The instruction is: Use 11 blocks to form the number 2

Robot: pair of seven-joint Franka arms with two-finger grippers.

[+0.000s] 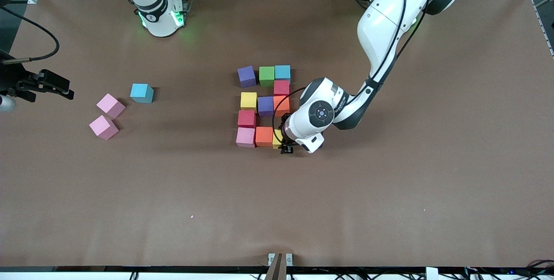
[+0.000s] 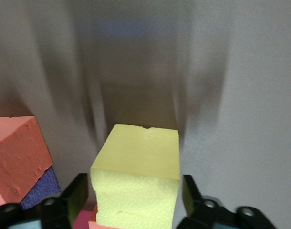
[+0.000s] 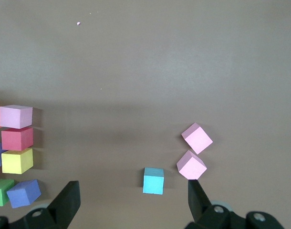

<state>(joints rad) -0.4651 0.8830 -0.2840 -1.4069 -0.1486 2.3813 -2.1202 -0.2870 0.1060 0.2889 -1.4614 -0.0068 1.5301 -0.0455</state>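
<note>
Fingers (image 2: 71, 200) of the left gripper (image 1: 286, 146) stand spread, flanking the yellow block (image 2: 136, 176) with small gaps; nothing pinched. It rests on the surface (image 1: 277, 210) touching the orange block (image 1: 264, 136), closing the figure's nearest row. Judgement: a straight lift clears it. Right gripper (image 3: 131, 202) waits spread high to the side of the spare blue block (image 3: 153, 180). Cubes: matte, pitted foam.
</note>
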